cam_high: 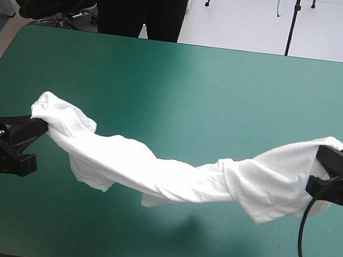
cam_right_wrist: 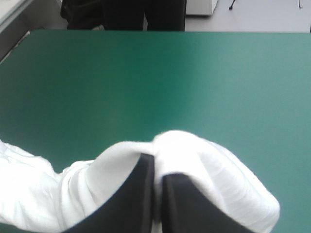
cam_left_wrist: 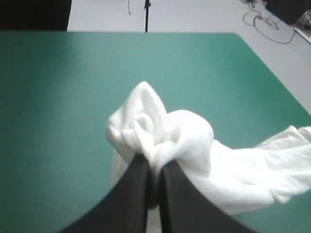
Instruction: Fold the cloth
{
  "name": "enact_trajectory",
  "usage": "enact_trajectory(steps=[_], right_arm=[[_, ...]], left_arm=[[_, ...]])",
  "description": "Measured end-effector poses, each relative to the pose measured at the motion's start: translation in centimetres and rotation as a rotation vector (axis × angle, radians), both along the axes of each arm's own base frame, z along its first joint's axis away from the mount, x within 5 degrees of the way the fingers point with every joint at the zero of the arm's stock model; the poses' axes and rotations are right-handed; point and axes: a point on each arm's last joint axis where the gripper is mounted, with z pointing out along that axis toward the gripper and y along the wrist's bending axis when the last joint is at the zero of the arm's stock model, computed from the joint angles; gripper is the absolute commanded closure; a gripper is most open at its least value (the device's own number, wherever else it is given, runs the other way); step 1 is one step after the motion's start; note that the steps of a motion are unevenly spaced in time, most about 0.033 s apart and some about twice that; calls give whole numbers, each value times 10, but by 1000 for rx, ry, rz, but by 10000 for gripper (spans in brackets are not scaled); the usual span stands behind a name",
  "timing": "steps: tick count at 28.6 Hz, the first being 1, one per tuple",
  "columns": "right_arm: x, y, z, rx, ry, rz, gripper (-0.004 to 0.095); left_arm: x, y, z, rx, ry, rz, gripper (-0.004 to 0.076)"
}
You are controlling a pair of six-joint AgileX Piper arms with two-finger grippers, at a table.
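The white T-shirt (cam_high: 177, 175) hangs above the teal-green table as a twisted rope stretched between both arms, sagging in the middle. My left gripper (cam_high: 42, 123) is shut on the T-shirt at its left end; in the left wrist view the black fingers (cam_left_wrist: 138, 182) pinch a bunched knot of T-shirt (cam_left_wrist: 170, 138). My right gripper (cam_high: 320, 154) is shut on the T-shirt at its right end. In the right wrist view the T-shirt (cam_right_wrist: 204, 170) drapes over the closed fingertips (cam_right_wrist: 146, 170).
The teal-green table (cam_high: 184, 85) stretches bare beyond the cloth to its far edge. The shirt's shadow falls on the cover near the front edge.
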Motion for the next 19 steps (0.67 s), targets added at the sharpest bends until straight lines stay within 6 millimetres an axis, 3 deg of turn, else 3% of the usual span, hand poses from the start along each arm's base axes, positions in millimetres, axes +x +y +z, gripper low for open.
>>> enact_trajectory(steps=[3, 6, 10, 19], right_arm=[[14, 4, -29, -37, 106, -9, 925], [41, 7, -69, -140, 252, -54, 925], [76, 10, -107, -267, 388, -113, 925], [174, 33, -147, -377, 354, -158, 925]], left_arm=[[13, -2, -29, 3, 115, 7, 733], [33, -3, -64, 35, 259, 23, 733], [58, -1, -95, 90, 376, 57, 733], [158, 2, -141, 229, 401, 184, 733]])
